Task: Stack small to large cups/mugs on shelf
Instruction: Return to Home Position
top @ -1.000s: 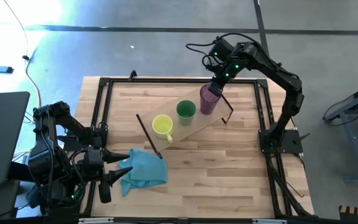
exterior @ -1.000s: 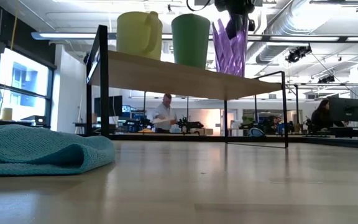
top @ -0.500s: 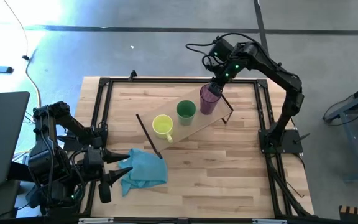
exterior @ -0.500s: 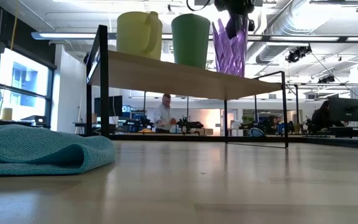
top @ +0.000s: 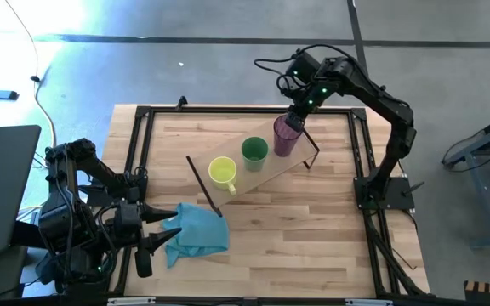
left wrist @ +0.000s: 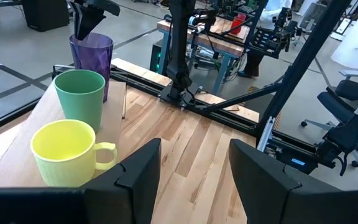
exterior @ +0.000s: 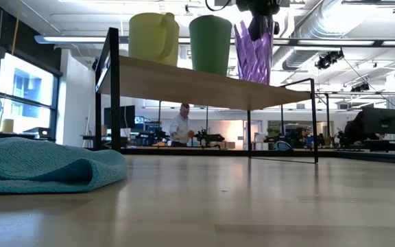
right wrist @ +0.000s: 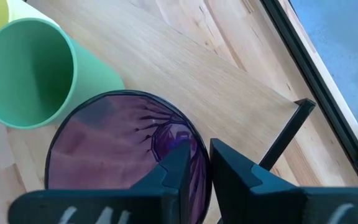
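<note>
**A:** Where are the cups being kept?

**B:** All three are being carried by the shelf [top: 270,172], upright, in a row, not touching. The yellow mug [top: 222,172] is sitting at the end nearer the left arm, the green cup [top: 254,151] in the middle, and the purple tumbler [top: 285,136] at the end nearer the right arm.

**A:** Is anything being blocked?

**B:** The tumbler's mouth is being overhung by the right gripper [right wrist: 201,155], which is set at the rim on the side toward the shelf's black leg. Whether that rim is being pinched or let go cannot be told. The left gripper [left wrist: 194,174] is being held partly open and empty, just beside the teal cloth [top: 198,231] near the tabletop's [top: 296,229] left edge. In the low view the cloth is filling the near foreground, and a person [exterior: 179,127] is being seen under the shelf, in the room behind.

**A:** Any change being noted?

**B:** None on the table. Cups, cloth and both arms are being found where they were a second ago.

**A:** Counts?

**B:** Three vessels, one shelf, one cloth, two arms, one person.
</note>
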